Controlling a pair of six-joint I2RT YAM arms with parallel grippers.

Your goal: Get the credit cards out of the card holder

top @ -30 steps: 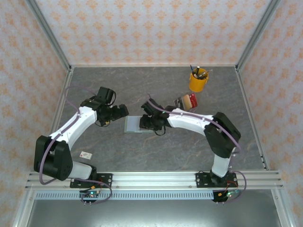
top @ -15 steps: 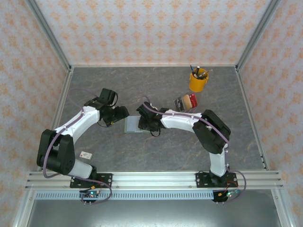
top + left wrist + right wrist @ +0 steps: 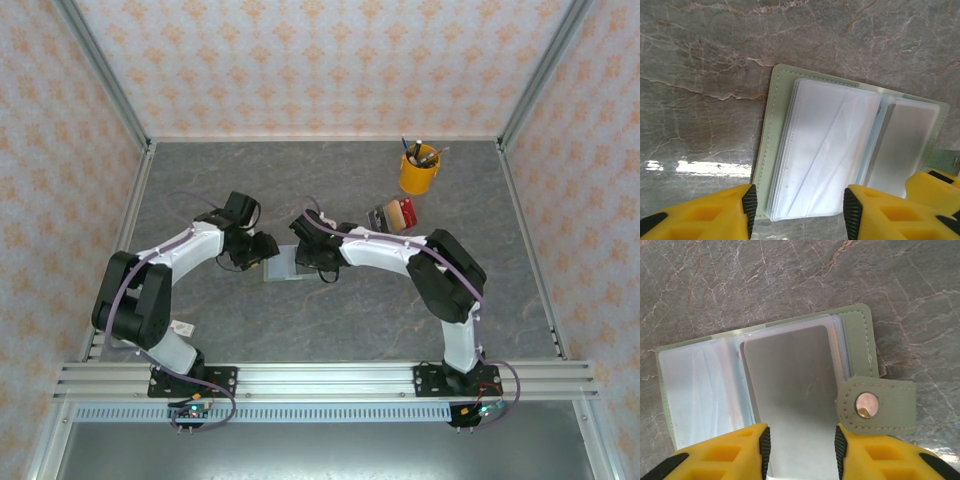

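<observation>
The card holder lies open and flat on the grey table, mint-green with stacks of clear sleeves. In the left wrist view its left half shows blank sleeves. My left gripper is open, its jaws standing either side of that stack's near edge. In the right wrist view the holder's right half has a snap tab and a grey card-shaped sheet in a sleeve. My right gripper is open astride that sheet. The tan and yellow credit cards are out of view. From above, the left gripper and right gripper flank the holder.
A yellow cup of pens stands at the back right. A clear rack with red and brown items sits just behind my right arm. A small white card lies near the left arm's base.
My left gripper has moved right, up to the holder's left edge. The right gripper has shifted slightly left over the holder.
</observation>
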